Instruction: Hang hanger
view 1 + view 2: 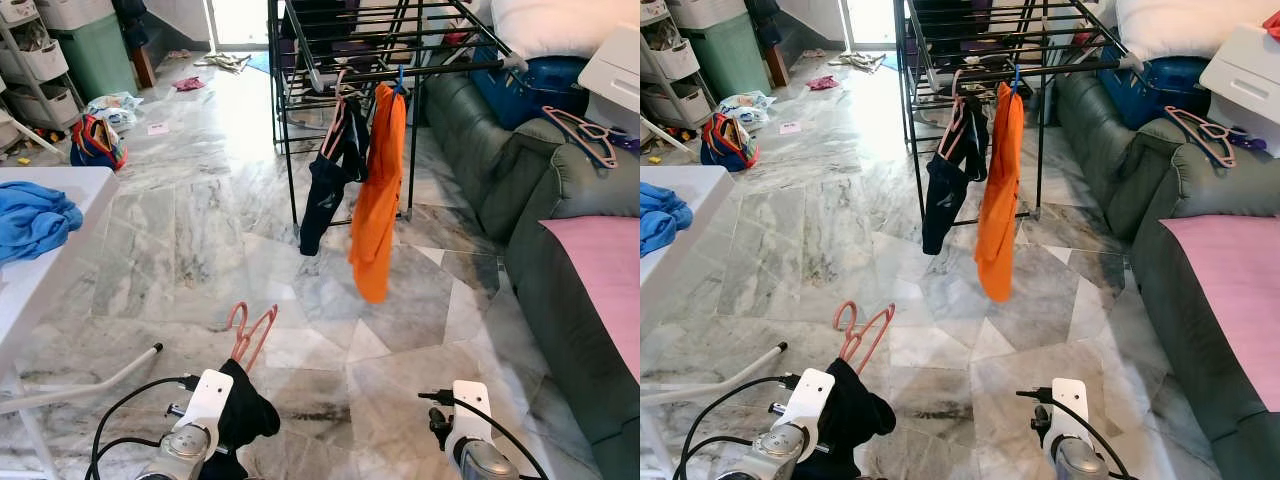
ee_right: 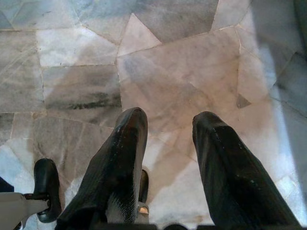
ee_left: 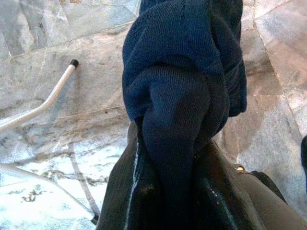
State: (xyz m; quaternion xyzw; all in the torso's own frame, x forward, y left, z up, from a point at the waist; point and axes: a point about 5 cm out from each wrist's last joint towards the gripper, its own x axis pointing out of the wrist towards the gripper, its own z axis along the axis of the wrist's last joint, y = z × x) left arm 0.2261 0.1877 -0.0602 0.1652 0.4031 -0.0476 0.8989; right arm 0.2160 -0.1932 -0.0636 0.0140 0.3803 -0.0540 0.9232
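Left wrist view: the left end effector (image 3: 168, 158) is clamped on a dark navy knitted garment (image 3: 182, 81) draped on a pink plastic hanger (image 1: 248, 335), held low over the marble floor (image 1: 200, 240). Well ahead stands the black metal drying rack (image 1: 380, 60), carrying an orange garment (image 1: 378, 190). Right end effector (image 2: 168, 143) hangs spread apart, holding nothing.

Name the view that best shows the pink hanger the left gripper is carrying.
Left eye view: the pink hanger rises partly above the dark garment at the left gripper. The right eye view shows the same. In the left wrist view the garment covers the fingers, hiding the hanger.
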